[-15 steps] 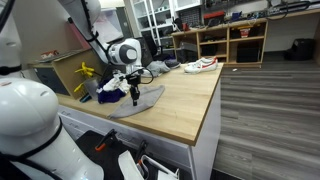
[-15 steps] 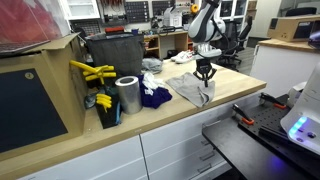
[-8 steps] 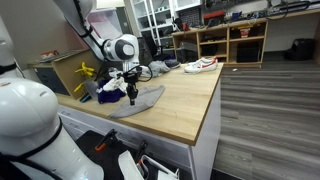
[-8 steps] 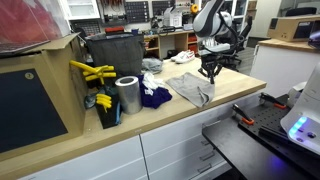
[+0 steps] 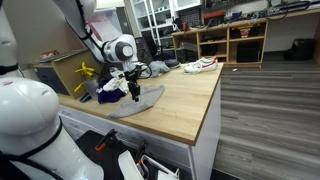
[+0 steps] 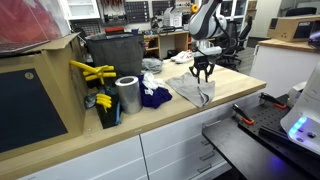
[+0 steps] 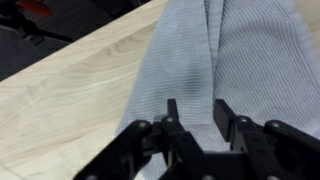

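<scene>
Closest to us, in the wrist view, the gripper (image 7: pixel 197 110) comes in from six o'clock. We see its two dark fingers (image 7: pixel 172 125) standing apart, with ribbed grey fabric showing in the gap between them. They clamp nothing that we can make out, and we cannot tell whether the tips touch the fabric. That fabric is the grey cloth (image 7: pixel 220 50), which runs from the fingers up toward twelve and one o'clock in soft lengthwise folds. At nine o'clock of it lies the bare pale wood of the tabletop (image 7: pixel 65 100).

Stepping back to an exterior view, we find the gripper (image 6: pixel 203 73) hanging upright over the grey cloth (image 6: pixel 195 92), which is spread on the table near its front edge. Just beside the cloth, at nine o'clock, sits a crumpled blue cloth (image 6: pixel 153 97). Further along at nine o'clock a shiny metal can (image 6: pixel 127 95) stands upright. Some yellow items (image 6: pixel 88 72) lie at ten o'clock of the can, and a dark bin (image 6: pixel 115 55) stands behind it at twelve o'clock.

Farther off, in an exterior view, a white shoe (image 5: pixel 200 65) with red trim rests on the far end of the table, at about two o'clock of the gripper and well apart from it. Farthest of all, wooden shelves (image 5: pixel 232 40) stand along the back of the room, at one o'clock of the shoe.
</scene>
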You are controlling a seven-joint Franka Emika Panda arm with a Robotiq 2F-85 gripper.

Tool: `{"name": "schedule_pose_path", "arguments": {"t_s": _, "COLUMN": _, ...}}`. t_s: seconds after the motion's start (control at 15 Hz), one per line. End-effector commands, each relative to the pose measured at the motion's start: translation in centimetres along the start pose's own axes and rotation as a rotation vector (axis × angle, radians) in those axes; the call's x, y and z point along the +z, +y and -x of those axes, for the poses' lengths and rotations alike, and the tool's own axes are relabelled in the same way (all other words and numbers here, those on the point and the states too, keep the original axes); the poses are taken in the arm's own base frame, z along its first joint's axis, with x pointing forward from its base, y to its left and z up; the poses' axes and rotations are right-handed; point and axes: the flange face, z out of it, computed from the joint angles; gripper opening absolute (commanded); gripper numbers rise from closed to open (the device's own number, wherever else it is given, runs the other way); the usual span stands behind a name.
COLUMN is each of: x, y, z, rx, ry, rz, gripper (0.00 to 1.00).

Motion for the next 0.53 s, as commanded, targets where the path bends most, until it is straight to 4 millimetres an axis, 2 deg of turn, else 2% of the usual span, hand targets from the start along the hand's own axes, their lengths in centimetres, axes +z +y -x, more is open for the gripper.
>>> {"name": "schedule_pose_path", "arguments": {"t_s": 0.0, "x": 0.6, "y": -3.0, "z": -1.1, "rx": 0.015, "ry": 0.033, "rz": -0.011, "gripper": 0.74}}
{"name": "schedule_pose_path", "arguments": {"t_s": 0.07, "x": 1.0, "y": -3.7, "z": -1.2, "rx": 0.011, "ry": 0.038, "rz": -0.008, "gripper": 0.32}}
{"name": "schedule_pose_path", "arguments": {"t_s": 0.13, "x": 1.3, "y": -4.4, "z": -1.4, "rx": 0.011, "ry": 0.042, "rz": -0.008, "gripper": 0.37}}
{"name": "schedule_pose_path", "arguments": {"t_s": 0.2, "x": 1.5, "y": -4.9, "z": -1.5, "rx": 0.009, "ry": 0.046, "rz": -0.008, "gripper": 0.35}}
{"name": "schedule_pose_path", "arguments": {"t_s": 0.47, "x": 2.6, "y": -6.4, "z": -2.0, "rx": 0.007, "ry": 0.051, "rz": -0.005, "gripper": 0.06}}
